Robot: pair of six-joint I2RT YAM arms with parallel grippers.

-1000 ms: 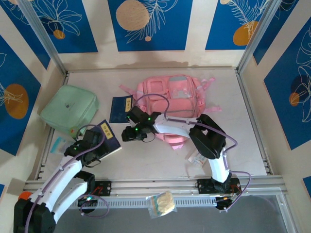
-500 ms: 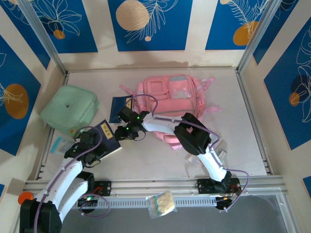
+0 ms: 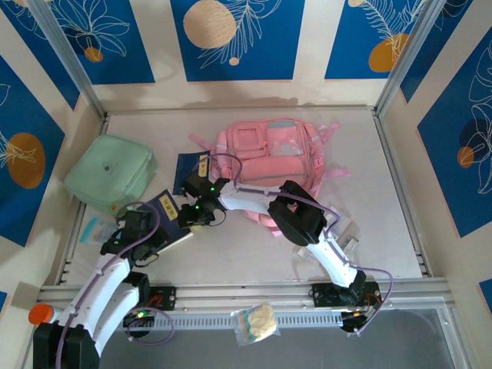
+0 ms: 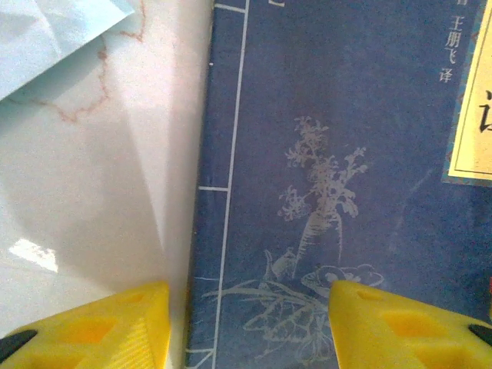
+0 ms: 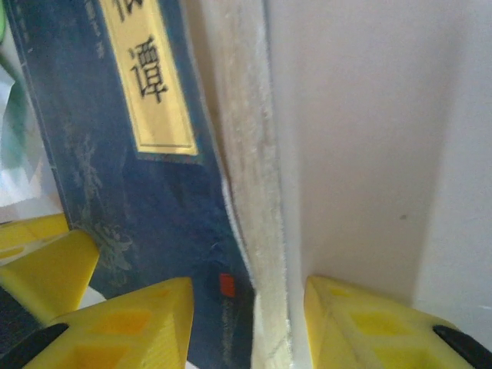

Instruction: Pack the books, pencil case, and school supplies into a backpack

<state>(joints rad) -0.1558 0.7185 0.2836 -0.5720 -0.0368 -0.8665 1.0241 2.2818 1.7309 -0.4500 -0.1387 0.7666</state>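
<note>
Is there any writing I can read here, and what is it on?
"谭": yellow label on the navy book, right wrist view; the character above is cut off.
"王朋飞 译", roughly: small white print on the navy cover, left wrist view.
Far navy book label and pale packet print, from above: too small to read.
</note>
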